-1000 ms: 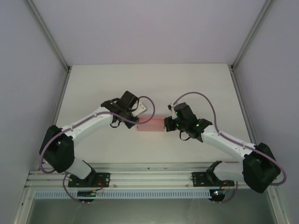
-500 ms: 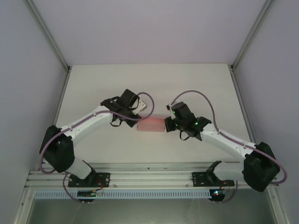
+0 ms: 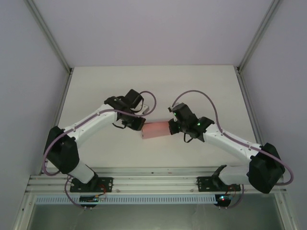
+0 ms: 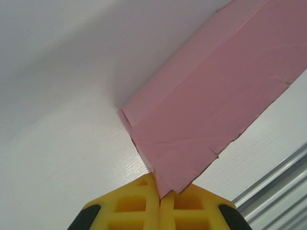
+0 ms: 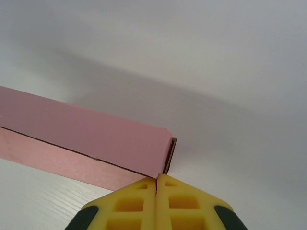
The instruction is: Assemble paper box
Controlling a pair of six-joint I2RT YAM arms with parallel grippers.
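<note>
The paper box (image 3: 156, 130) is a small flat pink card box hanging between my two grippers near the table's middle, tilted slightly. My left gripper (image 3: 140, 125) is at its left end. In the left wrist view its yellow fingers (image 4: 139, 203) are shut on a corner of the paper box (image 4: 211, 110), where a torn-edged flap sticks out. My right gripper (image 3: 171, 127) is at the right end. In the right wrist view it (image 5: 156, 181) is shut, with the lower right corner of the paper box (image 5: 86, 129) pinched at its tips.
The white table (image 3: 105, 86) lies bare around the box. Pale enclosure walls with metal corner posts (image 3: 53, 43) stand on both sides and behind. An aluminium rail (image 3: 153, 179) carrying both arm bases runs along the near edge.
My left gripper has closed on the box's left corner and moved slightly toward the near edge. The box now looks brighter and more tilted. My right gripper has stayed shut and turned a little in place.
</note>
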